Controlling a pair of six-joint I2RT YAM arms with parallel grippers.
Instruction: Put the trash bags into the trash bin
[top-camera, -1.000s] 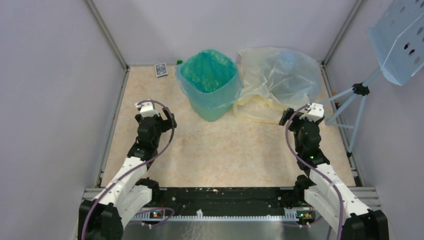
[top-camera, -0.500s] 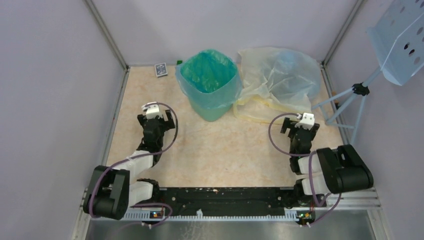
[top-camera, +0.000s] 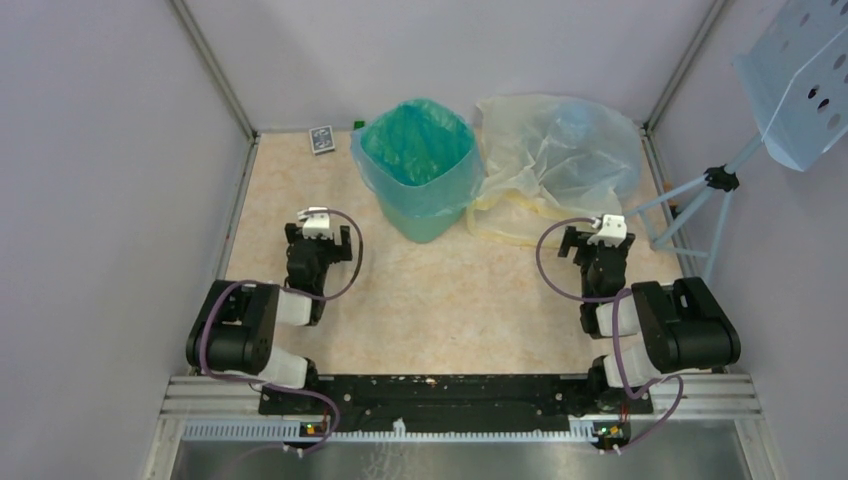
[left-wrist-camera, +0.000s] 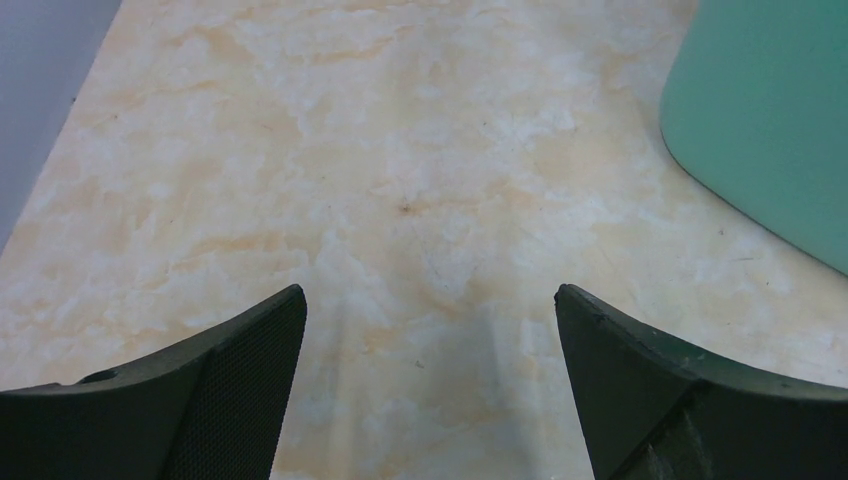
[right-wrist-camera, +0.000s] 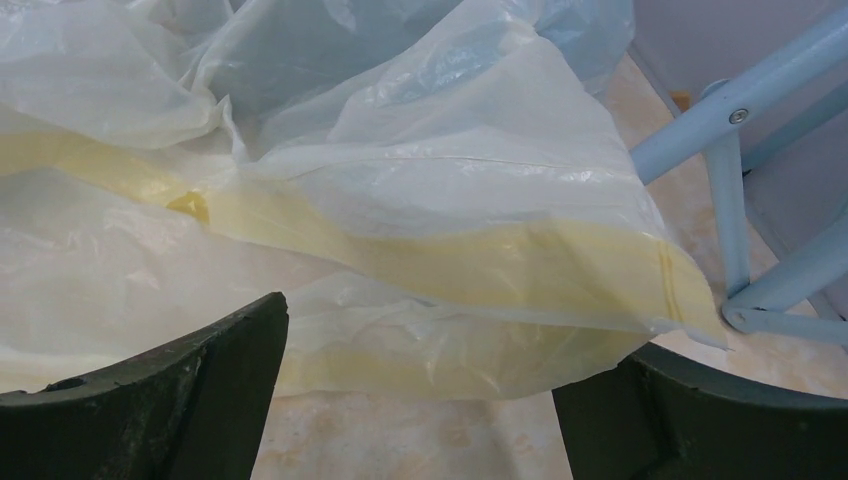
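The green trash bin (top-camera: 428, 205) stands at the back centre of the table, lined with a light blue bag (top-camera: 415, 145) folded over its rim. To its right lies a heap of pale yellowish and bluish trash bags (top-camera: 555, 160). My left gripper (top-camera: 320, 240) hovers open over bare table, left and in front of the bin; in the left wrist view the bin wall (left-wrist-camera: 770, 120) is at the upper right of the open left gripper (left-wrist-camera: 428, 292). My right gripper (top-camera: 597, 248) is open just in front of the heap. The right wrist view has the bags' yellowish edge (right-wrist-camera: 430, 260) drooping between the open right gripper (right-wrist-camera: 440, 335)'s fingers.
A small dark card box (top-camera: 321, 139) lies at the back left by the wall. A light blue tripod stand (top-camera: 700, 190) with a perforated panel (top-camera: 800, 80) stands at the right edge; its legs (right-wrist-camera: 735, 210) are close to my right gripper. Frame rails border the table.
Both arms have folded back toward their bases. The left gripper has shifted slightly right and nearer, the right gripper slightly left and nearer. Both stay open; the bags and bin have not moved.
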